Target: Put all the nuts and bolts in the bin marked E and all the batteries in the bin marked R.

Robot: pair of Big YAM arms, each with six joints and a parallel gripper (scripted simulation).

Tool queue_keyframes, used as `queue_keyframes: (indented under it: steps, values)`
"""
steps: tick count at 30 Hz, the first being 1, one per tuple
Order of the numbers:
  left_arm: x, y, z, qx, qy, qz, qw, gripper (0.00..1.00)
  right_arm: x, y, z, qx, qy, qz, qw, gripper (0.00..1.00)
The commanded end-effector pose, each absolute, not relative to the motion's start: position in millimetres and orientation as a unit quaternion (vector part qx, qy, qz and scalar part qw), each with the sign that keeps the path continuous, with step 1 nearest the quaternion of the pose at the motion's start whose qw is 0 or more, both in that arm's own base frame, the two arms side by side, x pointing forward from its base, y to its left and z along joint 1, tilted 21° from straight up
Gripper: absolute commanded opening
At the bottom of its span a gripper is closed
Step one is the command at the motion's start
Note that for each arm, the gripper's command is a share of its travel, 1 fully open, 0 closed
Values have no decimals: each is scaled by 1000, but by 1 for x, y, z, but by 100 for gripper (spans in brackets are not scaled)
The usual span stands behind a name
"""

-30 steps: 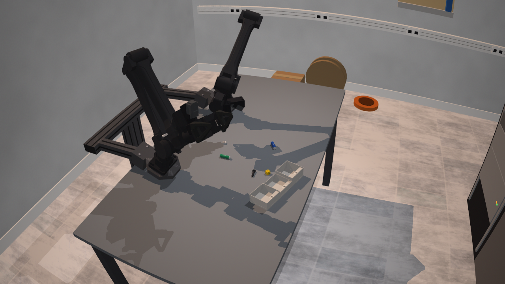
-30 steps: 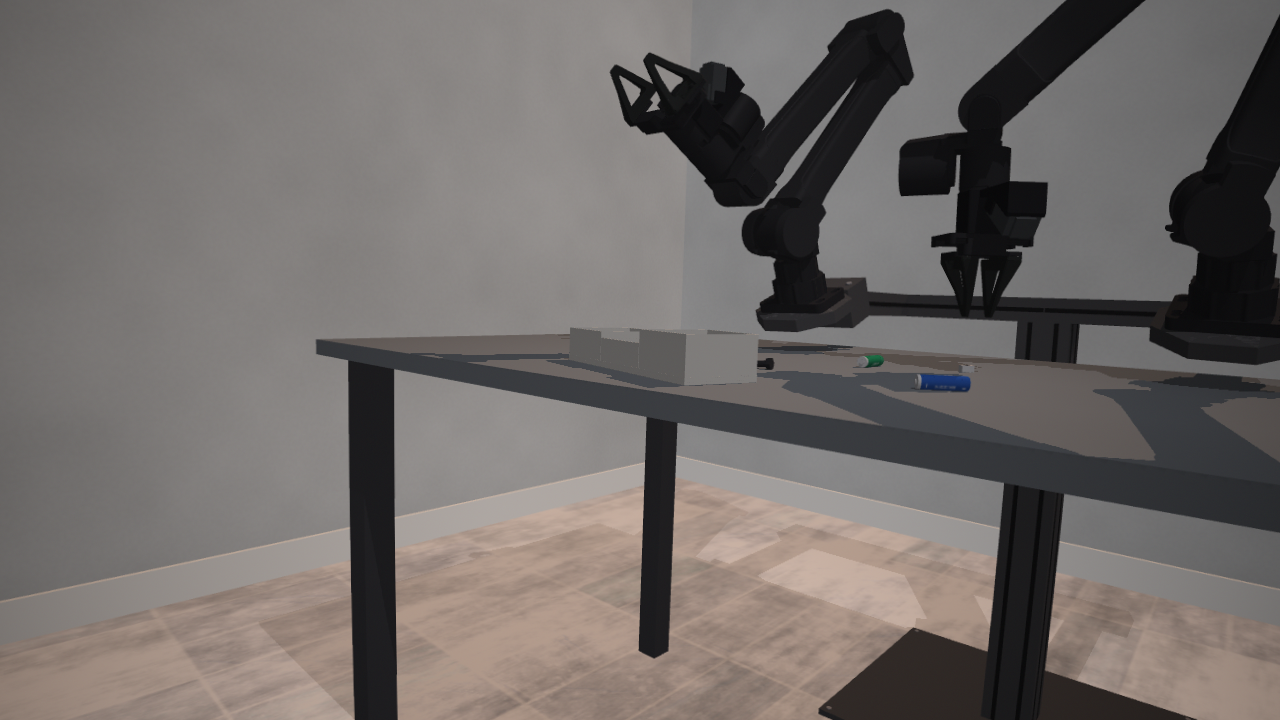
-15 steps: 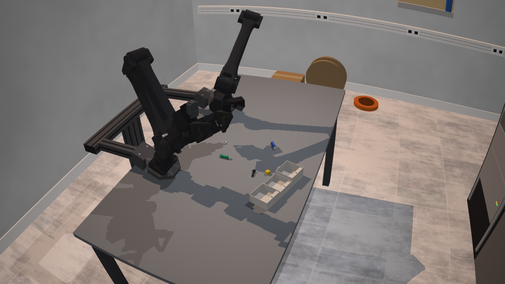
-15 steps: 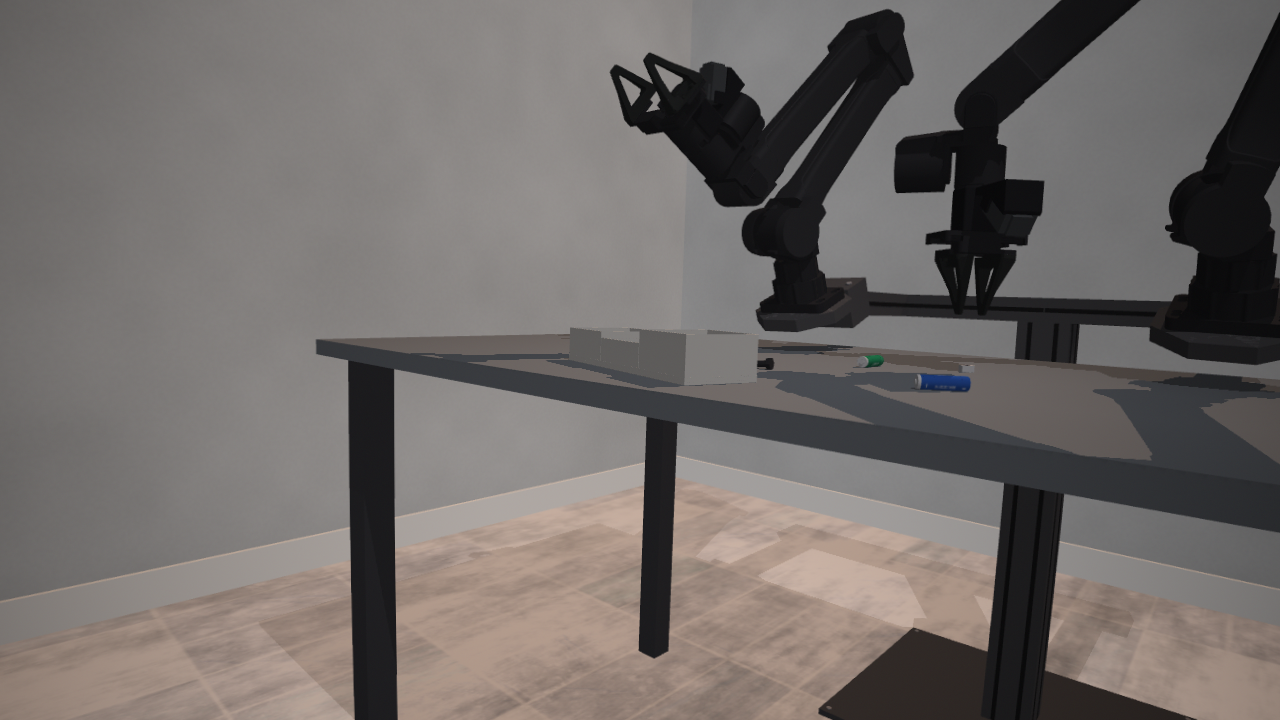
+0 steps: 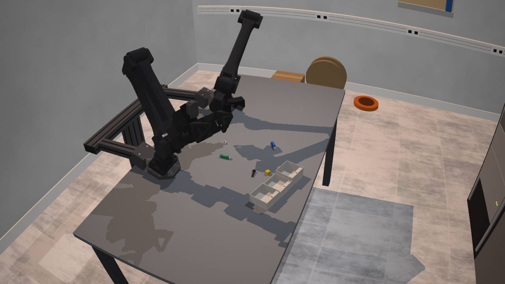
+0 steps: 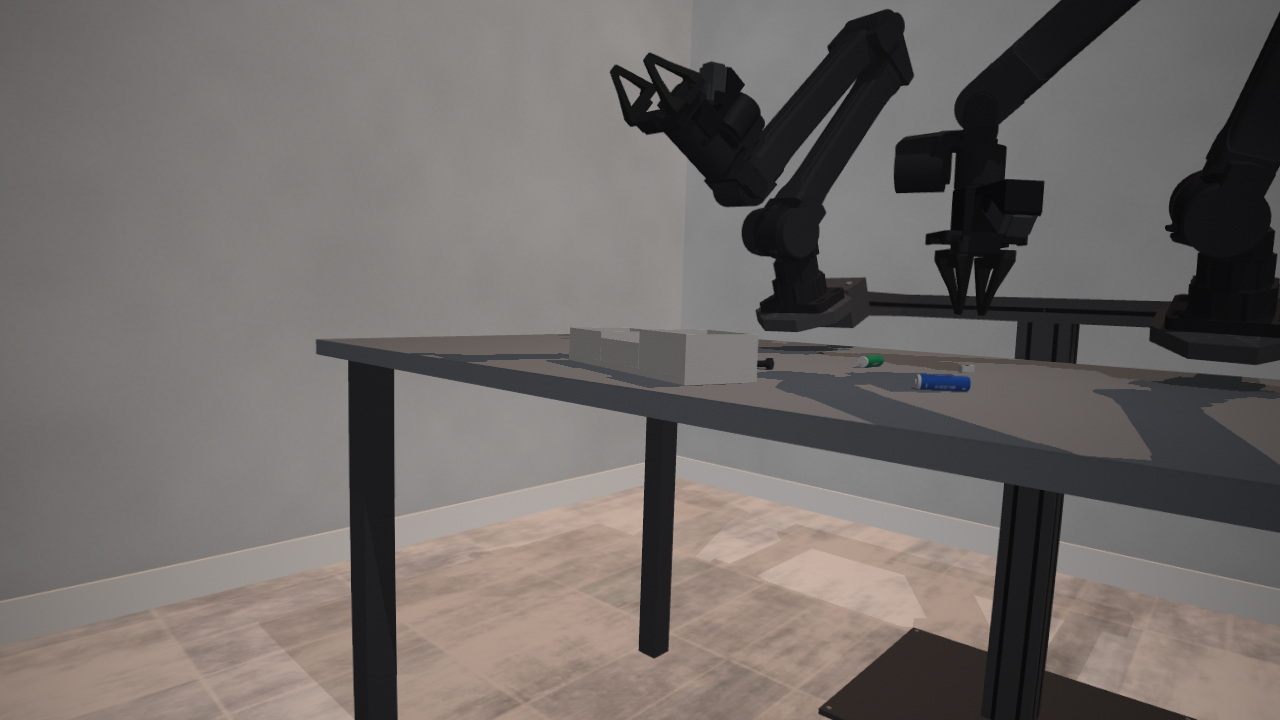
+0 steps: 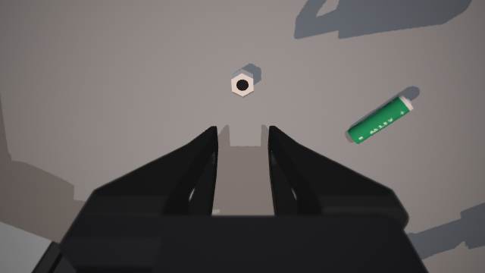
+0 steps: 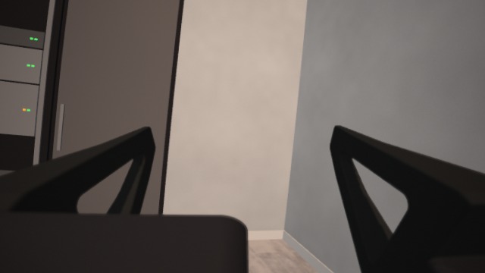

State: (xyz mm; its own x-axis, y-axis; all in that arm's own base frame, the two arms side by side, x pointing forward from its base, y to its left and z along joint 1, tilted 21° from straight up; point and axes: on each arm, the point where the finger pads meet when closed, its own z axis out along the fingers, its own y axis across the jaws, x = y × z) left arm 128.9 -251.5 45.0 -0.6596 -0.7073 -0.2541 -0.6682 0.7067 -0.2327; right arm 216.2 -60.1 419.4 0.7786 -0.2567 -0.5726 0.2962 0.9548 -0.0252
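We see the worktop [image 5: 197, 226] [image 6: 895, 429] [image 7: 151, 57] as the largest thing, and it carries all the small pieces. Above it, the right tool [image 5: 211, 133] [image 6: 631, 60] [image 8: 242, 136] is wide open, raised and pointing outward, with nothing between its fingers. The left tool [image 6: 970, 311] [image 7: 242, 136] points down over the worktop; its fingers are partly open, with a narrow gap and nothing gripped.

The row of three grey bins [image 5: 260, 202] [image 6: 720, 358] stands flat near the long edge of the worktop. We cannot read the letters, so we cannot tell which bin is E and which is R.

The blue battery [image 5: 273, 145] [image 6: 941, 383] lies on its side on the worktop, outside the bins. The green battery [image 5: 224, 156] [image 6: 870, 360] [image 7: 380, 120] also lies on its side, farther from the bins than the blue one. The black bolt [image 5: 253, 172] [image 6: 766, 364] lies between the green battery and the bins. The yellow cube [image 5: 267, 172] is just beside the bins, outside them. The small pale nut [image 5: 224, 142] [image 6: 966, 368] [image 7: 234, 85] rests near the green battery, apart from it, and the left tool does not touch it.
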Motion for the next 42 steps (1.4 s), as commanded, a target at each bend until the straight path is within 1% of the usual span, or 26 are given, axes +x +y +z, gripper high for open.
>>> queue_keyframes:
  steps: [1, 8, 24, 42]
  values:
    - [134, -256, 46, -400, 898, -64, 170, 30, 211, -61, 422, 33, 289, -149, 945, 100]
    - [133, -252, 43, -399, 899, -61, 170, 30, 211, -61, 422, 33, 289, -149, 945, 100]
    - [152, -249, -12, -398, 900, -58, 168, 30, 211, -61, 422, 33, 289, -149, 945, 100]
    - [157, -258, -16, -398, 899, -70, 168, 30, 211, -61, 422, 33, 289, -149, 945, 100]
